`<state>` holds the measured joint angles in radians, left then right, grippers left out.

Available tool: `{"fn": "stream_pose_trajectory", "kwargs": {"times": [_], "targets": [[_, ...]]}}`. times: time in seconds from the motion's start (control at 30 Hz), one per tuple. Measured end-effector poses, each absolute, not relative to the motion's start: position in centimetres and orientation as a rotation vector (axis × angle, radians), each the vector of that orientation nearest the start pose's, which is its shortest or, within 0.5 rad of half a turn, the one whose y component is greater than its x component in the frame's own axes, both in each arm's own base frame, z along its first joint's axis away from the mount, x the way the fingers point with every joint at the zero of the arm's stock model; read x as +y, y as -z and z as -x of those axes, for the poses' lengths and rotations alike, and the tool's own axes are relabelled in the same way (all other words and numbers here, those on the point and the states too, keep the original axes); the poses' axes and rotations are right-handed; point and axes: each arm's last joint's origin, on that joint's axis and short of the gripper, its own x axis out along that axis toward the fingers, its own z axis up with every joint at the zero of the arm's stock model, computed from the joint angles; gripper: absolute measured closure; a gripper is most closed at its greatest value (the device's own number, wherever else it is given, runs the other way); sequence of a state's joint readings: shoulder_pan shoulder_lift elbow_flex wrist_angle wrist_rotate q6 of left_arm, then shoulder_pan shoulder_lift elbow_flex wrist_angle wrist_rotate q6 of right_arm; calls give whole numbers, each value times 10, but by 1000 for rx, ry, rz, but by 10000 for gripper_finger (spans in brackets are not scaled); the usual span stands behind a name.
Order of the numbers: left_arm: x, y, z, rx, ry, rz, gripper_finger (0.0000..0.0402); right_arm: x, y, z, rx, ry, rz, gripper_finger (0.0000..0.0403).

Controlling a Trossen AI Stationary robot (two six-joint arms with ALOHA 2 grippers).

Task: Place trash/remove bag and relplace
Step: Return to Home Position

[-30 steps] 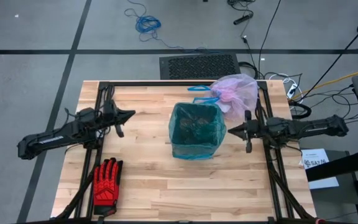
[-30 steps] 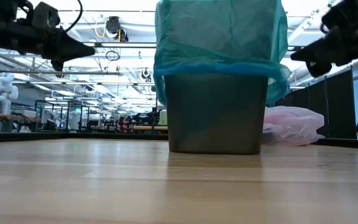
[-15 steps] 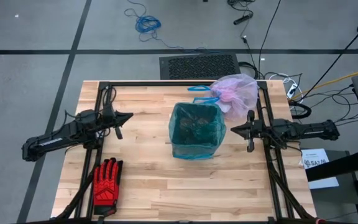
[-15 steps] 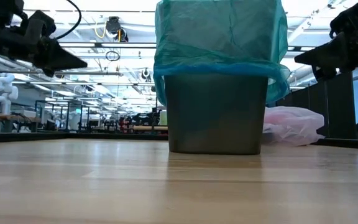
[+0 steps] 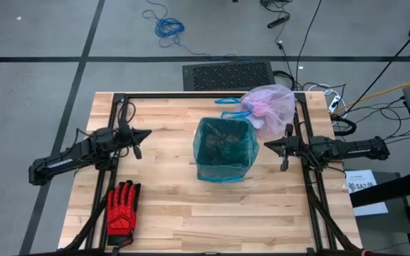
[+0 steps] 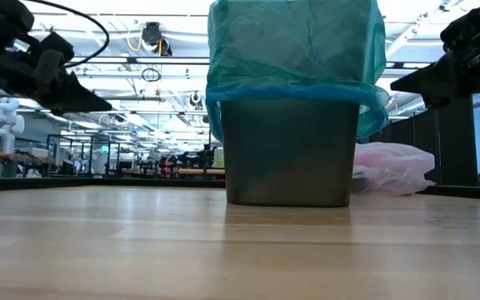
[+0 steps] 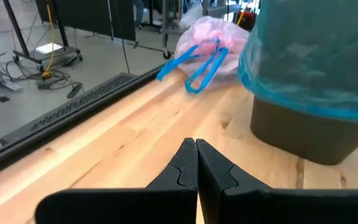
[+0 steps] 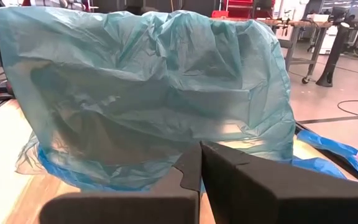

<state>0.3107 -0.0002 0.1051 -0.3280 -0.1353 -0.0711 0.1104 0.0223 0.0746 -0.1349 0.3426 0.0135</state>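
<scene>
**Bin relined, both arms clear of it**

The bin (image 6: 290,154) stands at mid-table, lined with the blue bag (image 6: 294,50), whose top is folded down over the rim. The pink bag (image 5: 270,103) lies bunched on the table (image 5: 169,213) at the far edge, just beyond the bin's far right corner, with its blue drawstring loops trailing toward the table's middle. No loose trash shows on the wood. Whether it sits inside the pink bag cannot be told through the plastic. A red glove (image 5: 122,206) lies near the front left corner, well apart from everything else.

The left gripper (image 5: 142,134) hangs above the table's left side, its tip aimed past the bin's far side and well apart from it. Its wrist view shows the fingers pressed together on nothing. The right gripper (image 5: 269,146) faces the bin from the opposite side. It is the nearer of the two, close to the blue bag without touching it, and its fingers too are pressed together and empty.

What remains looks like a retreat only. The bin lies straight ahead of the right fingertips and off to the right of the left ones, so each arm's safe way out is straight back along its own line, away from the bin. The right arm has less room: the pink bag lies just to its far side, so a swing that way could catch it.
</scene>
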Motion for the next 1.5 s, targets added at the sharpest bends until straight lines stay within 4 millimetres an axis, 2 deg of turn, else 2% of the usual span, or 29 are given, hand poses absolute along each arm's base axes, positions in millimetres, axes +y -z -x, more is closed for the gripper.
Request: {"fn": "stream_pose_trajectory", "kwargs": {"times": [0.4, 0.53, 0.83, 1.5], "targets": [[30, -177, -84, 122, -417, 32, 402, 1, -174, -93, 75, 226, -45, 403], [31, -167, -92, -31, -345, 54, 402, 1, -174, -93, 74, 225, -59, 403], [31, -166, -94, 0, -350, -5, 402, 1, -174, -93, 78, 225, -46, 403], [31, -166, -94, 4, -352, -7, 402, 1, -174, -93, 71, 227, -92, 403]]}}
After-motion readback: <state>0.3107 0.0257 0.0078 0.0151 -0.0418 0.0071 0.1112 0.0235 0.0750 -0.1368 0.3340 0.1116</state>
